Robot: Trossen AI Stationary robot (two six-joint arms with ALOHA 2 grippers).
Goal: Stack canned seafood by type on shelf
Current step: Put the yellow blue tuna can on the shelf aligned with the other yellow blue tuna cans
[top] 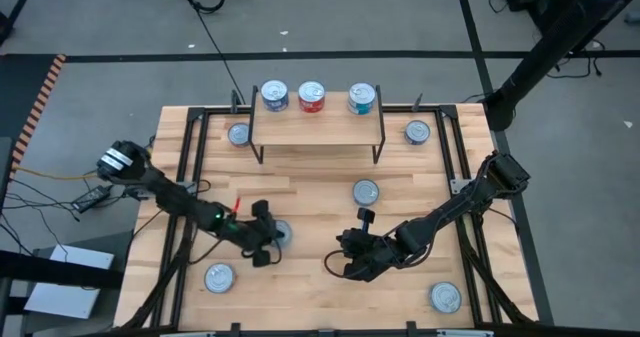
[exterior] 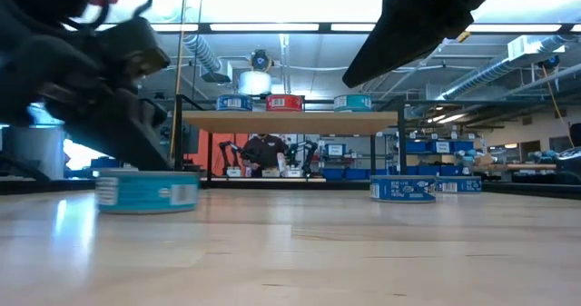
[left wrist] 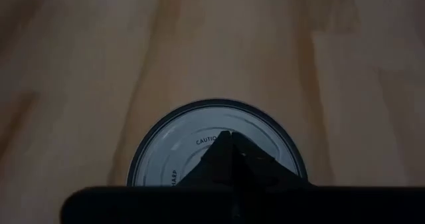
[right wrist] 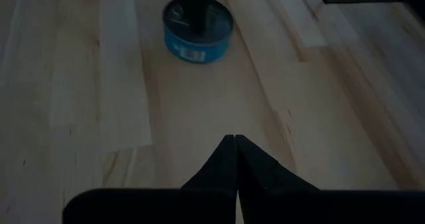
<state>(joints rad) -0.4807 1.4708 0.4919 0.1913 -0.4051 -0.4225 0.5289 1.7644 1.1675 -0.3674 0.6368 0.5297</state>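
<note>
Your left gripper (top: 272, 239) has its fingers pressed together, tips right over the lid of a teal tin (left wrist: 216, 147), gripping nothing. Your right gripper (top: 345, 252) is also closed and empty above bare table (top: 300, 202), that tin ahead of it. The shelf (top: 318, 125) beyond both carries three tins: blue (top: 273, 96), red (top: 311, 96), teal (top: 361, 98).

A large slatted wooden table (top: 310, 202) of pale planks, edged by a black metal frame (top: 455, 147), stands on a grey floor crossed by dark tape lines (top: 300, 50). A black cable (top: 215, 47) trails over that floor toward the table's far edge. Beyond the table, a person (exterior: 265, 152) in dark clothing stands at a workbench under long ceiling lights (exterior: 272, 26)
</note>
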